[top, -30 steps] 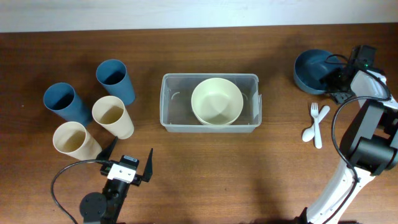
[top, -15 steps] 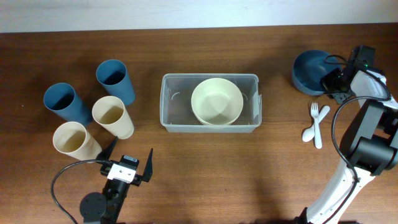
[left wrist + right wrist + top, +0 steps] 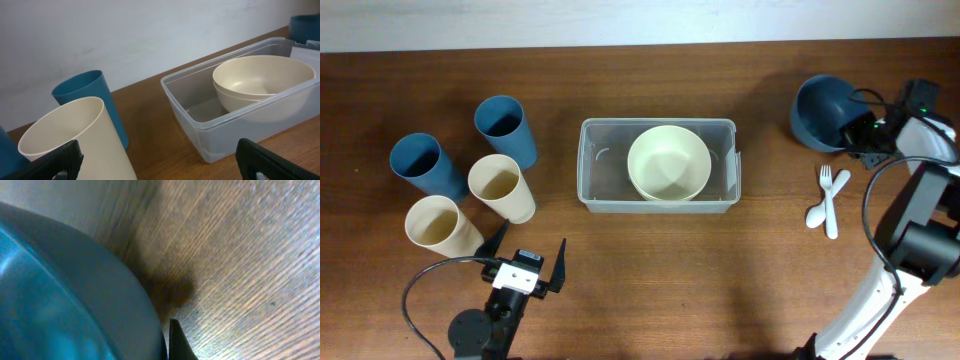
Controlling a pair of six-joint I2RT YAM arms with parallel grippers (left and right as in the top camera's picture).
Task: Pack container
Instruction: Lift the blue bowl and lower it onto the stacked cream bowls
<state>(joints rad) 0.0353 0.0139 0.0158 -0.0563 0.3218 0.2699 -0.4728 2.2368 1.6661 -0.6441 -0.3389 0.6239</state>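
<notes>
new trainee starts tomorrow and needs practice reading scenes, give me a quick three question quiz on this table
1. True or false: the cream bowl sits inside the container.
2. How many cups stand left of the container?
3. Which gripper is at the blue bowl? a) left b) right

Key: 1 true. 2 four, two blue and two cream. 3 b, the right gripper is at its rim.

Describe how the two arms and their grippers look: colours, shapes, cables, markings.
The left gripper has two thin, pointed black fingers on a white block, with a black cable looping to a round black joint. The right arm has white links and bulky black joints. A thin black cable arcs along it, and a small green light sits near the dark right gripper.
</notes>
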